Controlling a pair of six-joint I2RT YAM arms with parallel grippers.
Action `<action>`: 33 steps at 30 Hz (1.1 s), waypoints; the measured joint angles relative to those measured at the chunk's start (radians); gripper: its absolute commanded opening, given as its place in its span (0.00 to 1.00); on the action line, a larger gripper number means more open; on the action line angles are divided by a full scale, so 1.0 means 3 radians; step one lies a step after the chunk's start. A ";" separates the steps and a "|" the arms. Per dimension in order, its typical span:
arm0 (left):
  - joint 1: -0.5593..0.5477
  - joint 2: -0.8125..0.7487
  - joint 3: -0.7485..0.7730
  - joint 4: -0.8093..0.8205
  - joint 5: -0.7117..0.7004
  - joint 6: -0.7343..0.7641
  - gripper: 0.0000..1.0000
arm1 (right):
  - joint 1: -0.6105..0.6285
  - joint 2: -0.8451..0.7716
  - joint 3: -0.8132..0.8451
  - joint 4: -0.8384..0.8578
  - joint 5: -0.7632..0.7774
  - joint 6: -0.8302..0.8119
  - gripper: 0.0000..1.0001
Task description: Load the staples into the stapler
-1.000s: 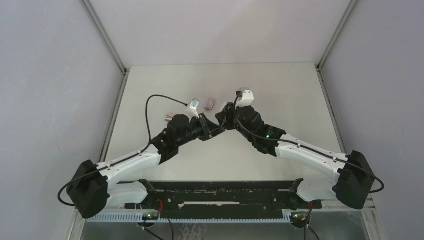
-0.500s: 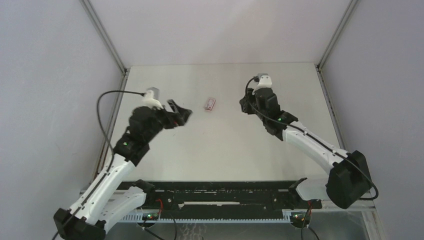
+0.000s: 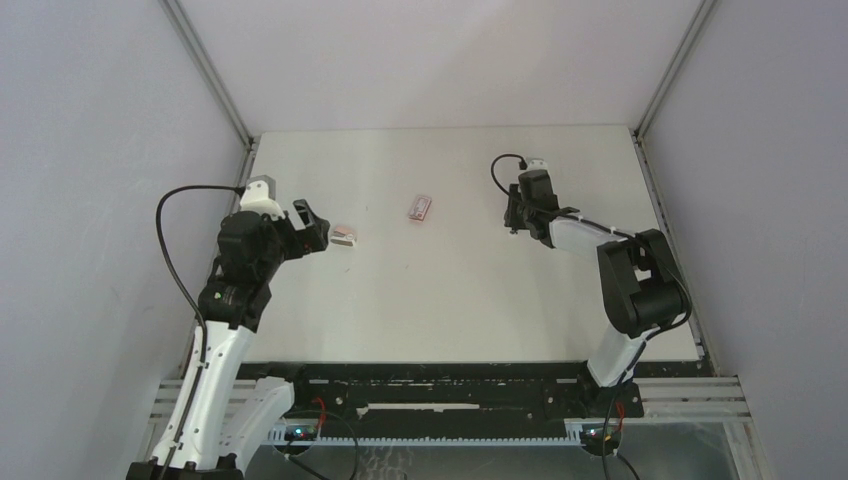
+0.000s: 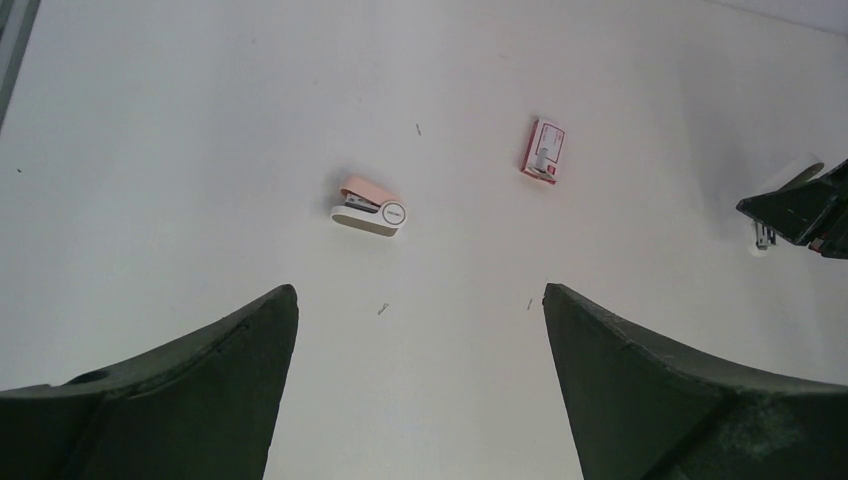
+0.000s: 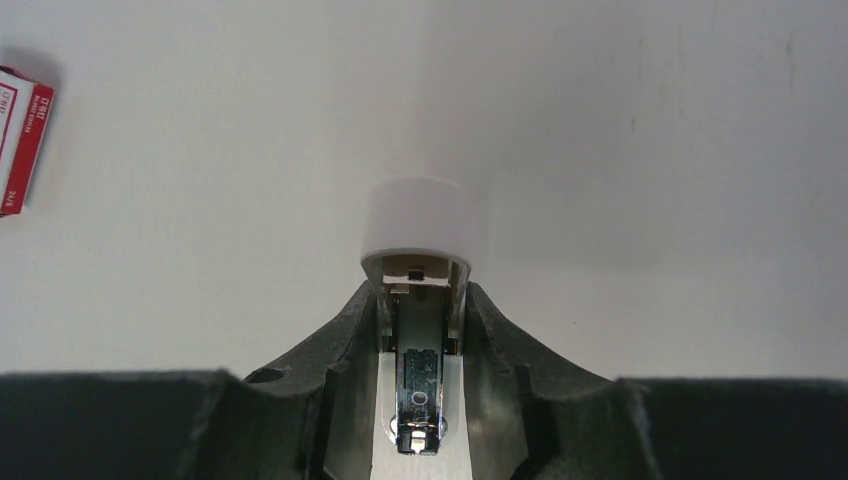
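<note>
1. Top external view.
   - The flat white table [image 3: 450, 300] carries two small items.
   - The left tool [image 3: 310, 222] is released, with its jaws spread. It stands over the left part of the table, near a small pink-and-white mini stapler [image 3: 344, 236] that lies there.
   - The small red-and-white cardboard carton of staples [image 3: 420, 207] lies flat towards the far middle of the table. It is between the two tools and well apart from both.
   - The right tool [image 3: 516, 210] is low over the right part of the table. What it holds is too small to tell from here.

2. Left wrist view.
   - The left tool [image 4: 418, 292] shows both dark fingers [image 4: 200, 390] wide apart with nothing between them.
   - The pink-and-white mini stapler [image 4: 368, 208] rests closed on the table [image 4: 150, 150], apart from the fingers.
   - The carton of staples [image 4: 545, 151] lies label up, to the right of that stapler.
   - A few tiny grey slivers [image 4: 383, 309] are scattered on the surface.
   - The right tool [image 4: 800, 210] shows at the right edge.

3. Right wrist view.
   - The right tool [image 5: 417, 295] is clenched on a white plastic mini stapler [image 5: 415, 225]. The stapler's rounded end projects past the fingertips.
   - A silvery metal channel [image 5: 418, 385] runs between the fingers. Whether it contains staples cannot be told.
   - The carton of staples [image 5: 22, 135] lies on the table [image 5: 650, 150] at the left edge, apart from the held stapler.
</note>
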 measured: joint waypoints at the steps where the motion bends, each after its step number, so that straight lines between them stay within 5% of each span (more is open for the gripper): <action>1: 0.0000 0.0010 -0.0001 -0.0013 -0.0004 0.0018 0.95 | 0.0001 0.0033 0.0019 -0.0014 0.0001 0.0011 0.07; 11: 0.0003 0.0009 -0.0022 -0.0019 -0.0006 0.0025 0.95 | 0.0034 0.0266 0.0093 -0.0131 0.0126 0.0074 0.16; 22: 0.0003 0.0003 -0.0066 -0.0025 -0.0008 0.0025 1.00 | 0.0046 0.0324 0.0202 -0.0242 0.0167 0.0140 0.55; 33: 0.0003 0.0003 -0.0103 0.0027 -0.0005 -0.0079 0.91 | 0.0046 0.0253 0.0212 -0.0294 0.0083 0.0116 0.73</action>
